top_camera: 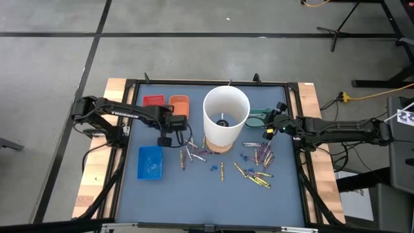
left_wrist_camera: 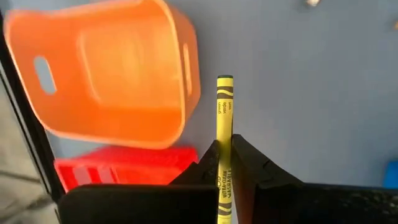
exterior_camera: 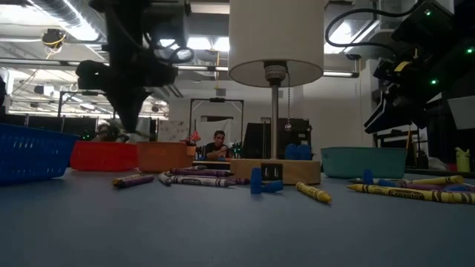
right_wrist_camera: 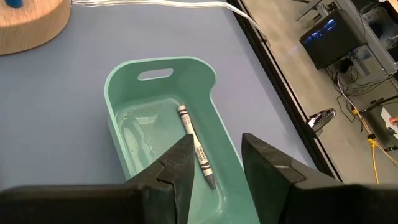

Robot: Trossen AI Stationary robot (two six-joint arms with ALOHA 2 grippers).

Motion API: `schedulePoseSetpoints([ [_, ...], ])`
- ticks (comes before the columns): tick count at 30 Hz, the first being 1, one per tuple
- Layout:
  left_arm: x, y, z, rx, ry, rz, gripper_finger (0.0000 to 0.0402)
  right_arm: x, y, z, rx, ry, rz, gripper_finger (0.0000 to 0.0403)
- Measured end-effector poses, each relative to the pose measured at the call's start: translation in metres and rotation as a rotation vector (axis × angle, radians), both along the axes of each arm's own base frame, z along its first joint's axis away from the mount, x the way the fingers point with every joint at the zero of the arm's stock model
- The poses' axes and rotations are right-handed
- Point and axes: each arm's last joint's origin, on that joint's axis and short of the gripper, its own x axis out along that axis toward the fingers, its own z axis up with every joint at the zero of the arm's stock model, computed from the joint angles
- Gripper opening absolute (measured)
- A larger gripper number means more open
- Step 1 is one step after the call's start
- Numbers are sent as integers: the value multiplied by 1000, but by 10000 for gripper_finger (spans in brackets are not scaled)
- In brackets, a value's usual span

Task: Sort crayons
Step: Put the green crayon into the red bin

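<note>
Our left gripper (left_wrist_camera: 225, 163) pinches a yellow crayon (left_wrist_camera: 224, 134) tight between its fingers, near the orange tray (left_wrist_camera: 112, 74) and the red tray (left_wrist_camera: 118, 171). The crayon sticks out past the fingertips. Our right gripper (right_wrist_camera: 214, 163) hangs over the green tray (right_wrist_camera: 124, 81) with its fingers spread and nothing in them. A grey crayon (right_wrist_camera: 196, 146) lies inside that tray. Many more crayons (top_camera: 255, 171) lie loose on the blue table (top_camera: 194, 194), near the tall white cylinder (top_camera: 226, 116).

We think a crayon is very light and stiff, but it can snap (wax breaks easily). The paper wrap helps us not slip. We should hold it around the middle, across its thin side, and squeeze softly.
</note>
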Motion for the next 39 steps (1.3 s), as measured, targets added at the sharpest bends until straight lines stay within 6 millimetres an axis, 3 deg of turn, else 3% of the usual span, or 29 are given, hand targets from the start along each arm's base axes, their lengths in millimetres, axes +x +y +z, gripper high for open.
schedulePoseSetpoints([
  [10,-20,31,2,102,124,219,3,0,0,0,0,0,0,133],
  [25,-42,84,3,182,95,575,6,0,0,0,0,-1,0,133],
  [31,-47,94,3,188,73,675,22,0,0,0,0,0,0,133],
  [39,-48,96,3,188,72,687,37,0,0,0,5,-1,6,133],
])
